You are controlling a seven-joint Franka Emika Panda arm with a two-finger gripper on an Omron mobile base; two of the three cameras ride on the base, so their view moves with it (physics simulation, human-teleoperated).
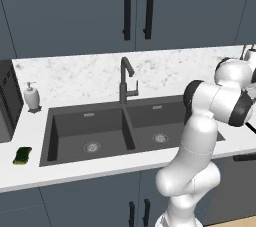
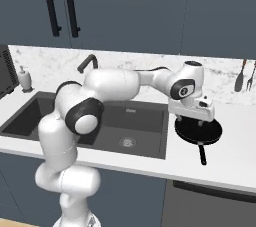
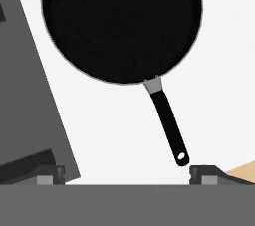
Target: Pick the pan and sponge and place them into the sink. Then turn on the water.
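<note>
1. The tool [image 2: 199, 120] hangs just above the pan [image 2: 198, 130], which sits on the bench [image 2: 235, 156] right of the sink [image 2: 131, 121]. In the hand view its two tips stand far apart at the bottom corners, so it is wide and holds nothing.
2. Pan handle [image 3: 168, 123] points toward the bench front edge, away from the pan bowl [image 3: 122, 21]. The tips look offset from the handle, nearer its end. Risk: closing there catches only the handle tip, and the pan tilts or swings out.
3. Risk: coming straight down onto the flat bowl gives nothing to pinch, and the tips would just push the pan.
4. Risk: the pan is close to the sink's right edge, so a low carry could clip the rim.
5. Sponge [image 1: 22, 155] lies on the bench left of the sink, well apart from the arm. Long reach across the faucet [image 1: 125, 78]; an elbow bump there is possible.
6. No water running; both basins look bare.
7. Soap dispenser [image 1: 32, 96] stands near the sponge side; wrong-object grab is a slight risk.
8. No readable brands, labels or writing anywhere.
</note>
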